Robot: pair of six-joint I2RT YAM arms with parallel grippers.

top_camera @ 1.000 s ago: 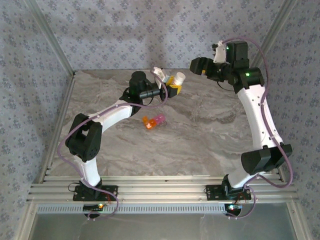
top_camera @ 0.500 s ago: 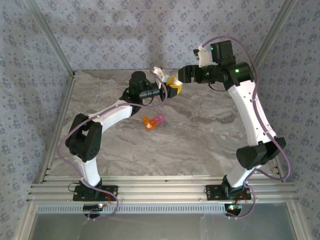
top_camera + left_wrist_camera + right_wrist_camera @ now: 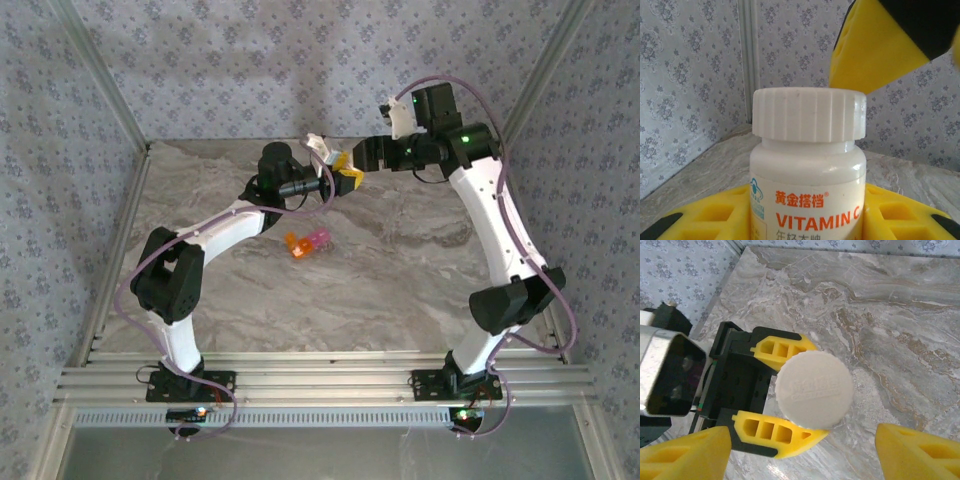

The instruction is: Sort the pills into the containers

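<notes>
The left gripper (image 3: 343, 172) is clamped on the body of a white Vitamin C bottle (image 3: 807, 165), held upright above the far part of the marble bench (image 3: 420, 270), its ribbed cap (image 3: 814, 390) on. The right gripper (image 3: 362, 158) hangs over the cap with its yellow fingers (image 3: 685, 452) spread wider than it; one finger sits just above and beside the cap, not touching. From overhead that gripper blocks most of the bottle. The containers (image 3: 308, 241), one orange and the other pink, lie on the bench nearer the arm bases, apart from both grippers. Patterned walls (image 3: 300, 60) enclose the bench.
</notes>
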